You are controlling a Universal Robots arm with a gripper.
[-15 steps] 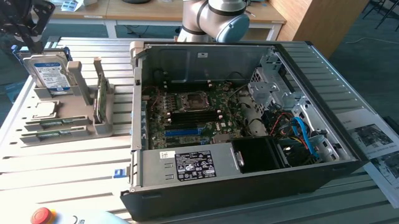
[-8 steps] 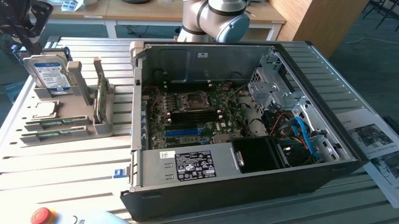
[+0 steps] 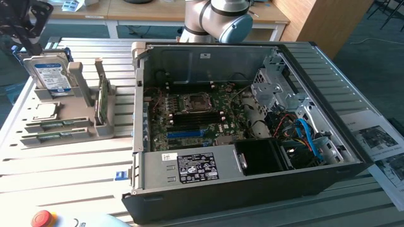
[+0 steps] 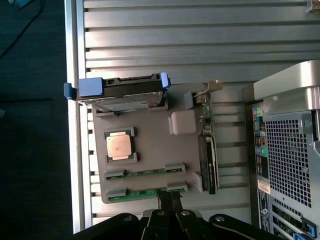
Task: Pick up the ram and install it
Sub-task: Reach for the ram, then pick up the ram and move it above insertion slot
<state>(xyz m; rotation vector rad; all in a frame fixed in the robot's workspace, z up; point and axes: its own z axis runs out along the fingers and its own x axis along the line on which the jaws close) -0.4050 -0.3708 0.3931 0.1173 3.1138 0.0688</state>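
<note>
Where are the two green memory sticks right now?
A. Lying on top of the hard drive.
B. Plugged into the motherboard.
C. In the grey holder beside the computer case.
C: one ram stick and the other ram stick both rest in slots of the grey holder, outside the computer case.

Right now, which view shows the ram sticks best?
The wrist view: it looks down on both ram sticks, lying full length in the grey holder. The exterior view catches the ram sticks at a low slant, at its left.
</note>
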